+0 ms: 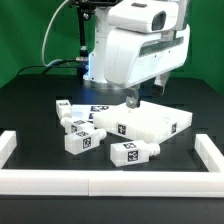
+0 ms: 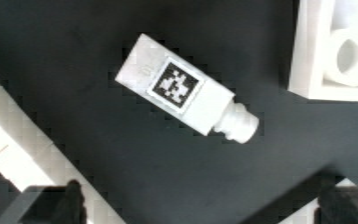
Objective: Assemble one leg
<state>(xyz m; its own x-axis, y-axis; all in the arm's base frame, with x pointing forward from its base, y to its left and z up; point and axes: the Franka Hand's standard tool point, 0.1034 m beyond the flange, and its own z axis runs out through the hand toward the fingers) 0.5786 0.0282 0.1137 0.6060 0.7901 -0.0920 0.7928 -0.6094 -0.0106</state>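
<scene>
- Black worktop (image 1: pixel 30 115) edged by a white border rail (image 1: pixel 100 183); green backdrop (image 1: pixel 20 30) behind.
- End effector (image 2: pixel 194 205) spread wide, empty, over a tagged white leg (image 2: pixel 181 85).

The arm (image 1: pixel 140 45) leans down, its pincer (image 1: pixel 131 100) pointing downward, jaws spread wide, gripping nothing.

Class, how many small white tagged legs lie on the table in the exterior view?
4. Three legs cluster at the exterior view's left: back, middle, front. The fourth lies in front of the large square piece. The arm may hide more.
</scene>
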